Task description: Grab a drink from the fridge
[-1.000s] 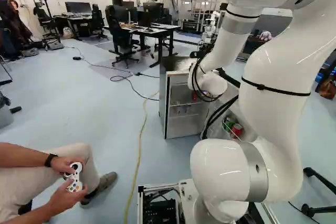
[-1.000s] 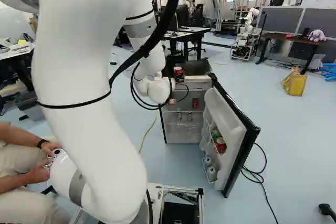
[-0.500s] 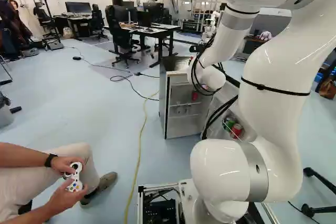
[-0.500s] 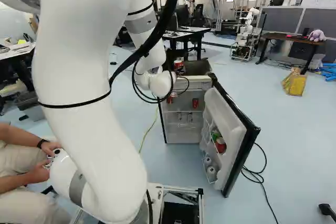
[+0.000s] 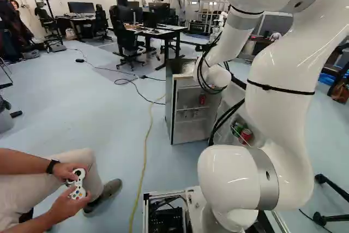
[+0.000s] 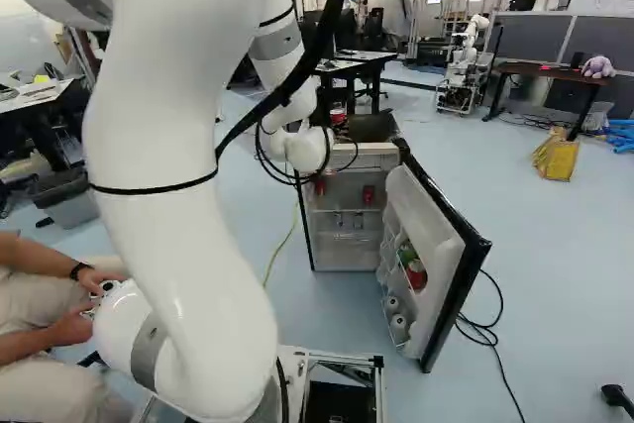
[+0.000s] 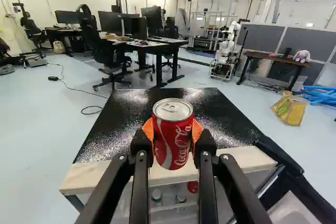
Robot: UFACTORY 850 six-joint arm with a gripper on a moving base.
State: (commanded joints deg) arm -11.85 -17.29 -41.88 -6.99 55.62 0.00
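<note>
Near, the white arm [image 6: 178, 185] leans farther forward than before, its wrist slightly higher. The gripper [image 6: 336, 117] pinches the red can [image 7: 172, 137] upright between both fingers, carrying it higher near the fridge's [image 7: 126, 124] top. The fridge door [image 6: 434, 245] hangs open right; desks [image 7: 157, 46] stand far left.

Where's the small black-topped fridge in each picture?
Left base view: the fridge is just right of middle, partly behind the white robot arm.
Right base view: near the middle, door open.
Wrist view: ahead, black top seen beyond the red metal can.
Shared landmark: black-legged desk with monitors, beyond the fridge.
</note>
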